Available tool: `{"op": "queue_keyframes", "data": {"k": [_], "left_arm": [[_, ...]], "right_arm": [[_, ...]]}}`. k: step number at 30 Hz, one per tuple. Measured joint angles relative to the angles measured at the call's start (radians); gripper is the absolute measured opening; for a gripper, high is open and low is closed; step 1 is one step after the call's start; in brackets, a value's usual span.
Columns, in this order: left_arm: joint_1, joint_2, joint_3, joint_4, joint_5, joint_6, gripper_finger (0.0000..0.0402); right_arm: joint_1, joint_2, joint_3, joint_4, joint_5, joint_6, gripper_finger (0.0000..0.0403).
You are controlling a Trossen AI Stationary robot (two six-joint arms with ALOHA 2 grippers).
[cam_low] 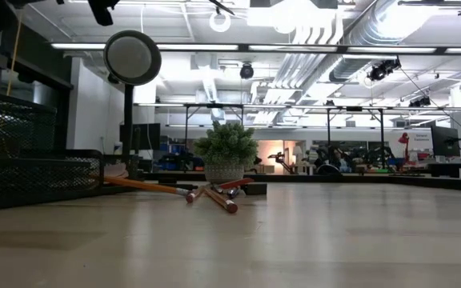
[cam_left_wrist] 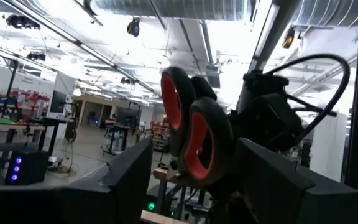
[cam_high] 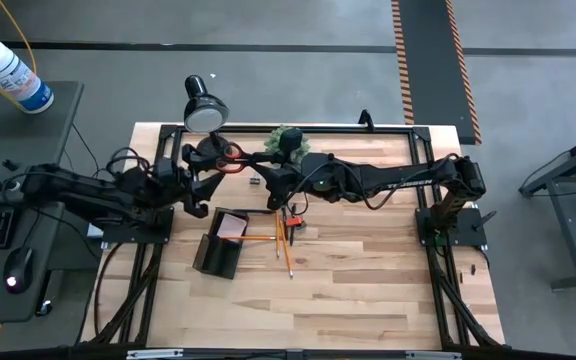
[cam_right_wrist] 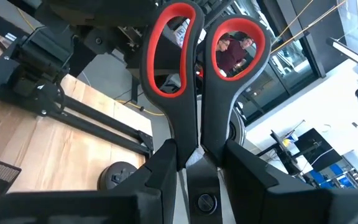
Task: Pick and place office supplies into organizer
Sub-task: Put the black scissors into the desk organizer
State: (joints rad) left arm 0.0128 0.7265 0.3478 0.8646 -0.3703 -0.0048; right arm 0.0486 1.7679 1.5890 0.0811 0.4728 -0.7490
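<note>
From the left, my left gripper (cam_high: 206, 190) sits at the back of the table near the lamp (cam_high: 205, 106), and its fingers stand spread wide with nothing clamped between them; in its wrist view the red handle loops of the scissors (cam_left_wrist: 194, 134) hang in the gap between the two dark fingers, apparently touching neither. Moving right, those scissors (cam_high: 230, 158) are held up in the air between the two arms, handles toward the left arm, blades running back toward my right gripper (cam_high: 268, 180); the right wrist view shows its fingers closed on the shanks just below the loops (cam_right_wrist: 194, 81), so the right arm alone carries them. I judge this to be a handover from the right gripper to the left, not yet done.

What the coming move turns on: the organizer (cam_high: 218, 253) lies toward the front of the table from the scissors and slightly to the left, nearer the left arm's base; the left arm, once it has the scissors, can carry them to it. The scissors' long axis runs roughly across the table, so I would have to tip them blade-down for a compartment. Pencils (cam_high: 280, 240) lie just right of the organizer, the pink pad (cam_high: 232, 226) at its back end.
</note>
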Motion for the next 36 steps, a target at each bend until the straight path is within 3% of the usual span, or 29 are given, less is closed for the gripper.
{"op": "queue_keyframes", "data": {"k": [12,29,36], "left_arm": [[0.000,0.132,0.081,0.022,-0.026,-0.002,0.0211],[0.001,0.149,0.093,-0.017,-0.059,0.019,0.0018],[0.001,0.149,0.093,-0.032,-0.054,0.032,0.0022]], "right_arm": [[0.000,0.000,0.000,-0.036,0.005,0.008,0.0098],[-0.001,0.000,0.000,-0.049,0.000,0.005,0.0099],[0.000,0.000,0.000,-0.073,-0.007,0.033,0.0116]]}}
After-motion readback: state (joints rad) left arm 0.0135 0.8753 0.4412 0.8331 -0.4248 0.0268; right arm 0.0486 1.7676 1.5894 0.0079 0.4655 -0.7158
